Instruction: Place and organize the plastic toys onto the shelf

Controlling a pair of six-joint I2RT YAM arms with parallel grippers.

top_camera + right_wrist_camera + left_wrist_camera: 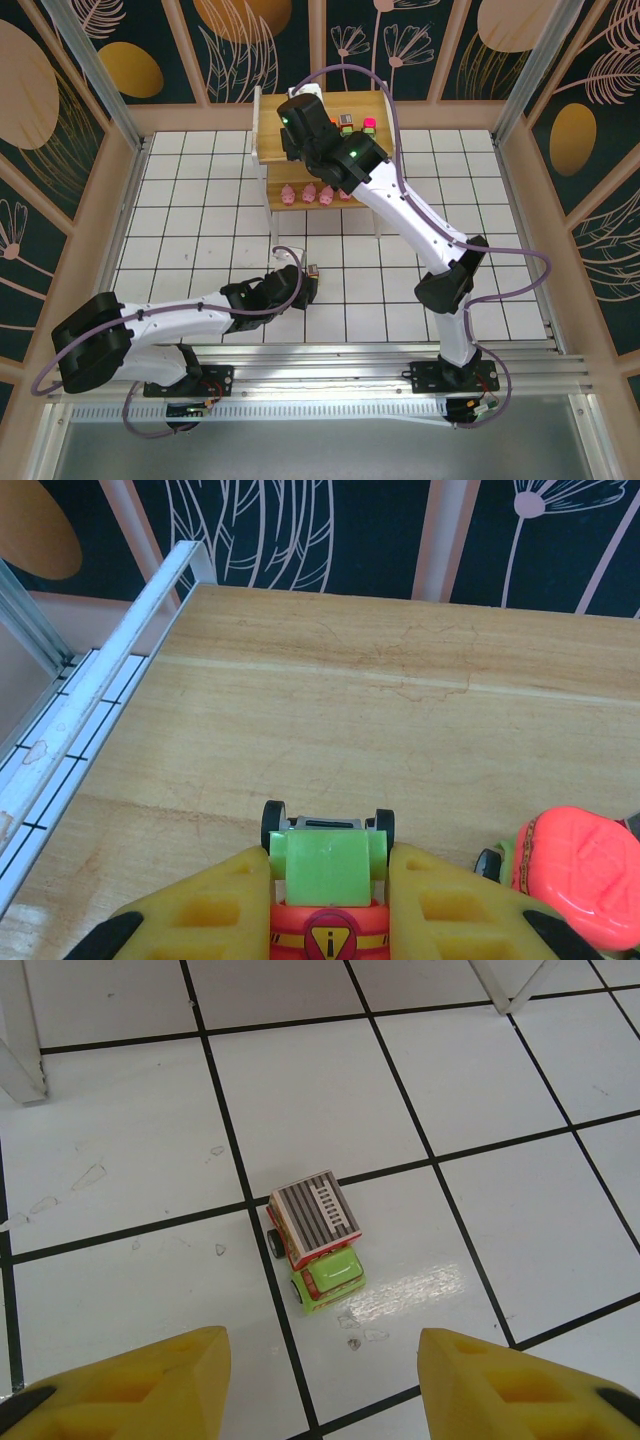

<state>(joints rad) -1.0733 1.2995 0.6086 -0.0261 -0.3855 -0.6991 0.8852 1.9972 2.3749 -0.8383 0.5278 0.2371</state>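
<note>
At bottom centre of the right wrist view, a green toy car point(328, 872) is clamped by the right gripper point(330, 860) on the wooden shelf point(300, 700). Lower centre of the left wrist view: a striped-roof green truck point(315, 1240) is shown on the tiled table point(300, 1090), untouched, before the parted left gripper point(320, 1345).

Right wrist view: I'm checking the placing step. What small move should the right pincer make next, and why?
Probably keep the right pincer shut and shift the toy a little to the right before letting go. It is shut on the green toy vehicle, whose wheels look to be down on the top board of the shelf, beside a pink-topped toy, but it still seems to need moving closer to that one.
</note>
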